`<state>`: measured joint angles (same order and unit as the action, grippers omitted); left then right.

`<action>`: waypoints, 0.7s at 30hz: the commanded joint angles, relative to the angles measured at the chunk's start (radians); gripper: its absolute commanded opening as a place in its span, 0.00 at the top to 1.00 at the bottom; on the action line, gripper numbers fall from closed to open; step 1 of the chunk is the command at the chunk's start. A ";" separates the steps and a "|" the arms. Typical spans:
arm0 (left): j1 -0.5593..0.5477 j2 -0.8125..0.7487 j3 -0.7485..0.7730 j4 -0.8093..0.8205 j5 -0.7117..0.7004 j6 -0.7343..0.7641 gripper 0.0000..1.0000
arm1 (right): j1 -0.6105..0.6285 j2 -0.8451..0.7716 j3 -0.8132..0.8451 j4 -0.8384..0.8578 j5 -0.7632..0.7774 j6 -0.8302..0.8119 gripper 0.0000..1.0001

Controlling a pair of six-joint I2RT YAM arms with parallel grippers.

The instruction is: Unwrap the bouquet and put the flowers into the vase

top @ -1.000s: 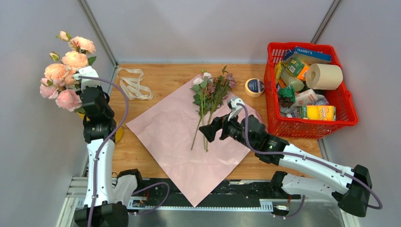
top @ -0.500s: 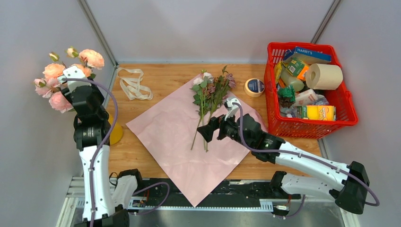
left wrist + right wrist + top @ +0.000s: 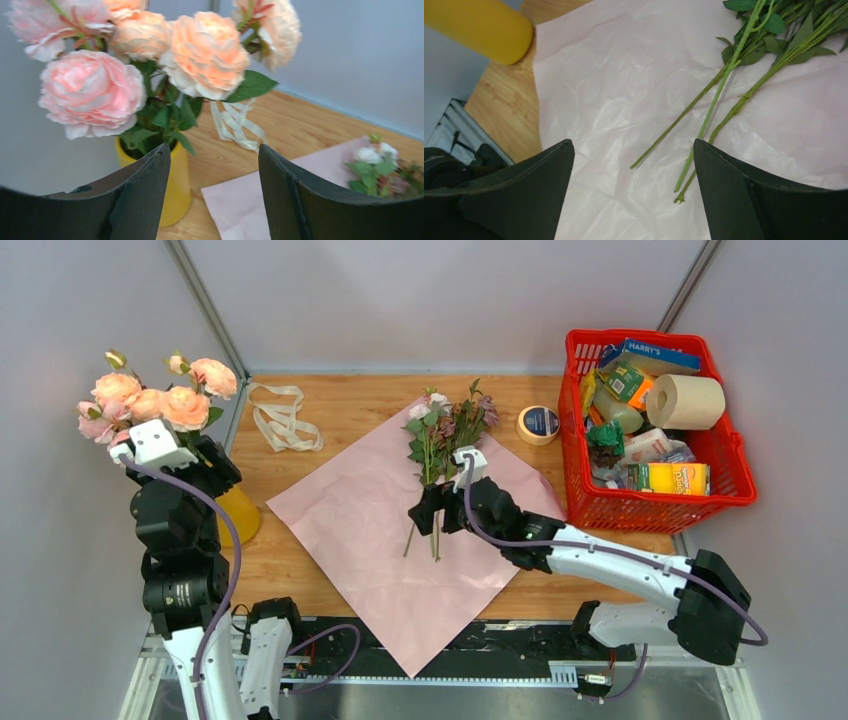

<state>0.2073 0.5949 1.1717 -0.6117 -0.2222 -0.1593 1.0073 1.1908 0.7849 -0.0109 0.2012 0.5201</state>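
A red basket (image 3: 660, 508) stands at the right edge of the wooden table (image 3: 370, 400), packed with groceries. A beige paper roll (image 3: 686, 401) lies on top at its far right, a blue box (image 3: 647, 355) marked HARRY'S along the far rim, a yellow box (image 3: 672, 478) by the near side and a green packet (image 3: 626, 382) towards the left. Just beside the basket's left wall a tape roll (image 3: 539, 424) lies flat on the wood

Vase (image 3: 240, 516) left of paper (image 3: 370, 530), basket (image 3: 660, 506) right
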 commanded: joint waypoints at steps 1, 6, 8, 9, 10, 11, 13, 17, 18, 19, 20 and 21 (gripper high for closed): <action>0.007 -0.026 0.065 -0.063 0.258 -0.060 0.28 | -0.024 0.094 0.063 0.028 0.102 0.009 0.14; -0.006 -0.112 -0.016 0.087 0.631 -0.288 0.31 | -0.107 0.251 0.131 0.043 0.037 -0.035 0.31; -0.009 -0.118 -0.069 0.163 0.763 -0.377 0.32 | -0.134 0.308 0.155 0.048 0.015 -0.051 0.35; -0.009 -0.118 -0.102 0.214 0.826 -0.391 0.33 | -0.145 0.338 0.175 0.048 0.011 -0.054 0.37; -0.009 -0.125 -0.119 0.228 0.849 -0.414 0.33 | -0.156 0.363 0.186 0.048 0.000 -0.060 0.39; -0.011 -0.133 -0.141 0.239 0.860 -0.421 0.33 | -0.171 0.394 0.200 0.048 -0.009 -0.060 0.42; -0.016 -0.151 -0.194 0.266 0.869 -0.443 0.32 | -0.191 0.446 0.223 0.049 -0.031 -0.060 0.48; -0.023 -0.170 -0.427 0.456 1.018 -0.650 0.31 | -0.213 0.542 0.276 0.051 -0.051 -0.065 0.53; -0.023 -0.170 -0.464 0.495 1.053 -0.678 0.32 | -0.214 0.568 0.287 0.051 -0.054 -0.066 0.53; -0.032 -0.178 -0.547 0.541 1.057 -0.715 0.32 | -0.217 0.593 0.303 0.049 -0.057 -0.068 0.53; -0.037 -0.184 -0.585 0.549 1.045 -0.720 0.32 | -0.220 0.610 0.312 0.051 -0.057 -0.068 0.54; -0.049 -0.197 -0.636 0.547 1.034 -0.706 0.32 | -0.222 0.630 0.321 0.049 -0.052 -0.068 0.54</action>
<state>0.1829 0.4213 0.6949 -0.2077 0.7151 -0.7254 0.7921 1.7638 1.0405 -0.0010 0.1699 0.4690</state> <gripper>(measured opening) 0.683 0.466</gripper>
